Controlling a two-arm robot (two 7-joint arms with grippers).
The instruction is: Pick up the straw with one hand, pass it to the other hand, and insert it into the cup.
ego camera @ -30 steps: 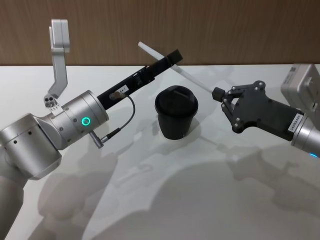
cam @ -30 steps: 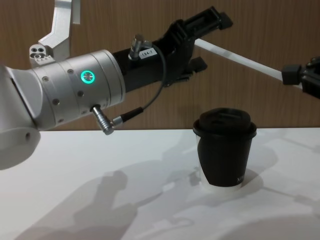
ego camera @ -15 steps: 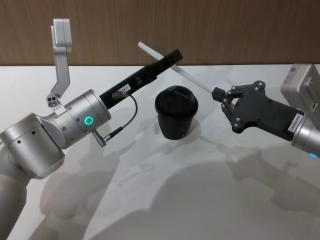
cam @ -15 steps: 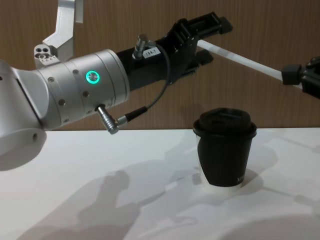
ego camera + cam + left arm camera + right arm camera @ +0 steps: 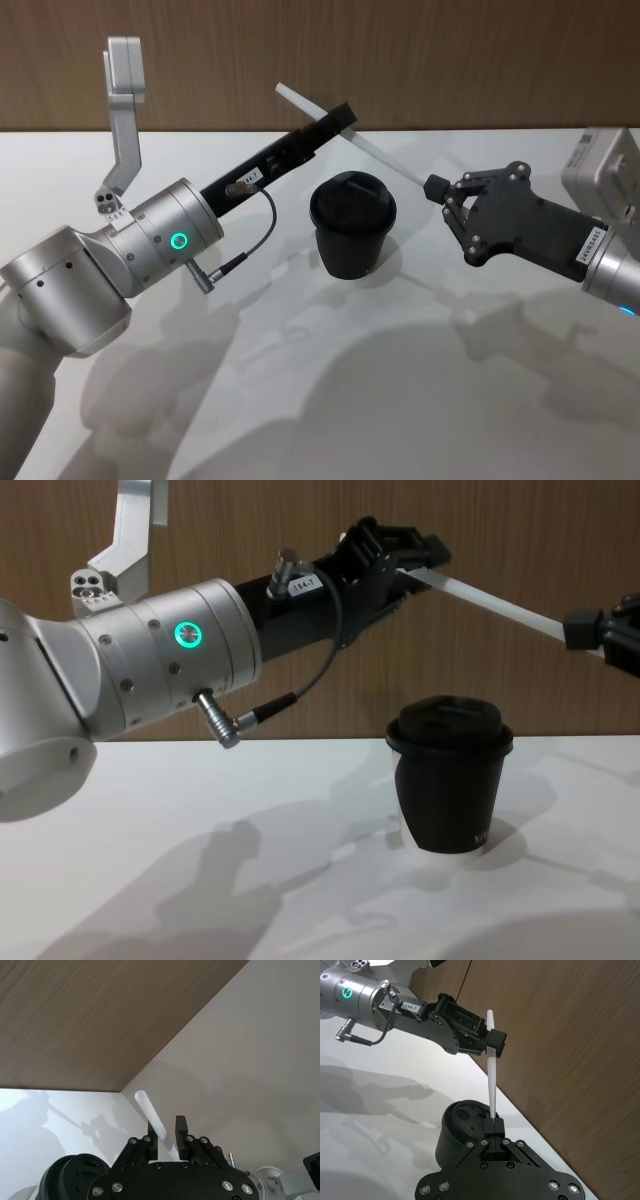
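The straw (image 5: 390, 161) is in the air, well above the bench (image 5: 300, 400), stretched between the two grippers and sloping down from the robot's left to its right; in the chest view it (image 5: 495, 604) passes over the cup (image 5: 450, 780) without touching it.

The right gripper (image 5: 435, 187) has its fingers pinched tight on the straw's lower end; its own wrist view shows the straw (image 5: 491, 1080) rising straight out of the closed fingertips (image 5: 491, 1127), with the cup's lid (image 5: 457, 1135) just beside them.

The left gripper (image 5: 343, 118), on the silver wrist with the green ring, reaches in from the left and straddles the straw near its upper end, a short white tip sticking out beyond it; in the left wrist view the straw (image 5: 150, 1110) runs between the two fingers, close against one of them (image 5: 152, 1142) with a narrow gap to the other, so the gripper (image 5: 166, 1130) is only slightly open around it and not clamped.

The cup (image 5: 352, 225) stands upright on the bench, lid on, between the two arms.
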